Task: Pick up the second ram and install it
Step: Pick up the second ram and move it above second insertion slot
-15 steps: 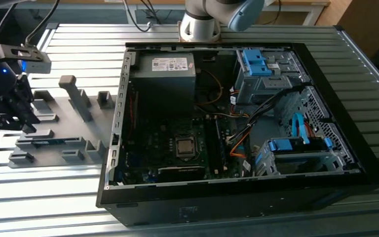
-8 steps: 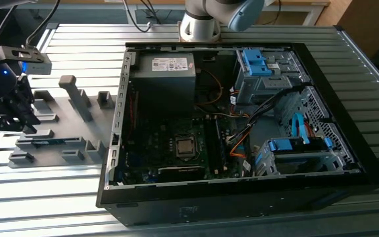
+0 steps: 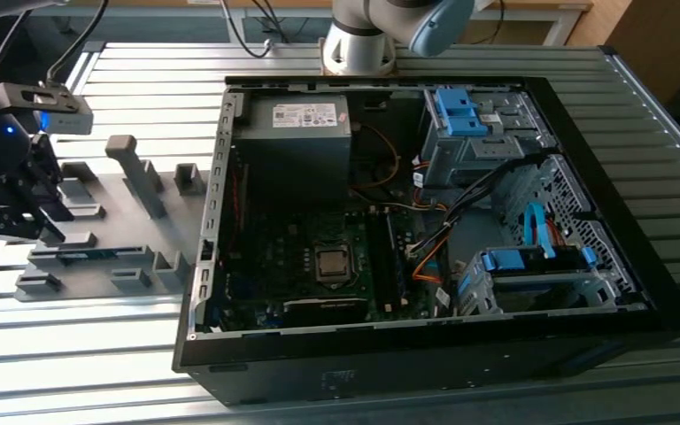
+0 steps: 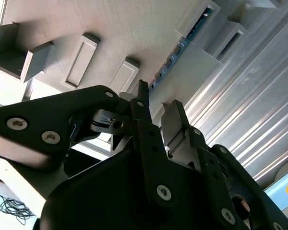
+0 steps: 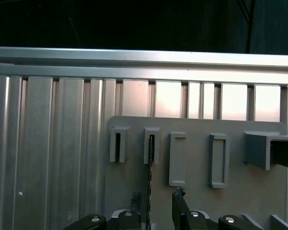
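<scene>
The second ram [image 5: 150, 177] stands on edge in a slot of the grey holder plate [image 5: 197, 201], seen as a thin dark strip. In the second wrist view the ram [image 4: 175, 51] shows as a blue-green edge with dark chips. My gripper [image 5: 156, 195] is open, with one finger on each side of the ram's near end and a gap on both sides. Both black fingers [image 4: 144, 103] reach toward that end in the second wrist view. In the exterior view the gripper [image 3: 42, 221] hangs over the holder plate [image 3: 104, 266] on the exterior view's left, beside the ram [image 3: 86, 255].
An open black computer case [image 3: 435, 336] lies at the middle and right of the exterior view, with the motherboard [image 3: 316, 266], a grey power supply [image 3: 298, 119], blue drive-bay clips [image 3: 459, 111] and loose cables. Upright grey blocks [image 3: 139, 173] stand on the holder plate. The table is slatted aluminium [image 3: 68, 354].
</scene>
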Tool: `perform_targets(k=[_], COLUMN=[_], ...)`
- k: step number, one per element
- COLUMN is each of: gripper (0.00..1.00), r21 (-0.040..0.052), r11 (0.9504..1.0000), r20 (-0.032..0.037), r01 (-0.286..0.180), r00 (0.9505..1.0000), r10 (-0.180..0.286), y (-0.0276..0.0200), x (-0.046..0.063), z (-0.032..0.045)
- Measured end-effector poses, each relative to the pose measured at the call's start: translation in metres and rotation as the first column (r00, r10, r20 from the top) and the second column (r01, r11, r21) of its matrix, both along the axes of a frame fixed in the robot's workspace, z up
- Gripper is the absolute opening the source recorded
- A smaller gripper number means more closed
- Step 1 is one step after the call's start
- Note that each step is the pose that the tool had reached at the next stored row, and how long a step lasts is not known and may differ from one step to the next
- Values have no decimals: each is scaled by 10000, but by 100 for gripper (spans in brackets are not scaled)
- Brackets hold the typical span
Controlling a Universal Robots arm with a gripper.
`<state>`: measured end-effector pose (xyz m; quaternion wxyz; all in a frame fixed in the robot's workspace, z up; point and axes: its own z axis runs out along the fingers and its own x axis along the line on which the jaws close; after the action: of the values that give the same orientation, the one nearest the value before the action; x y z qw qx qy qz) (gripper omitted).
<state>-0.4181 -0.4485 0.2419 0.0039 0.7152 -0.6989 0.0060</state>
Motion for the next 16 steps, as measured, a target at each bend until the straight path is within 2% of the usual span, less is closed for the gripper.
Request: perform_targets(k=[1, 9, 16], gripper=[38, 38, 38], r21=[-1, -4, -8], r11=[10000, 10000, 10000], r20=[-1, 9, 96], r01=[0, -1, -18], r00=[10000, 10000, 10000], r10=[0, 1, 18], y=[0, -20, -40], x=[0, 0, 0], z=[-10, -130, -200])
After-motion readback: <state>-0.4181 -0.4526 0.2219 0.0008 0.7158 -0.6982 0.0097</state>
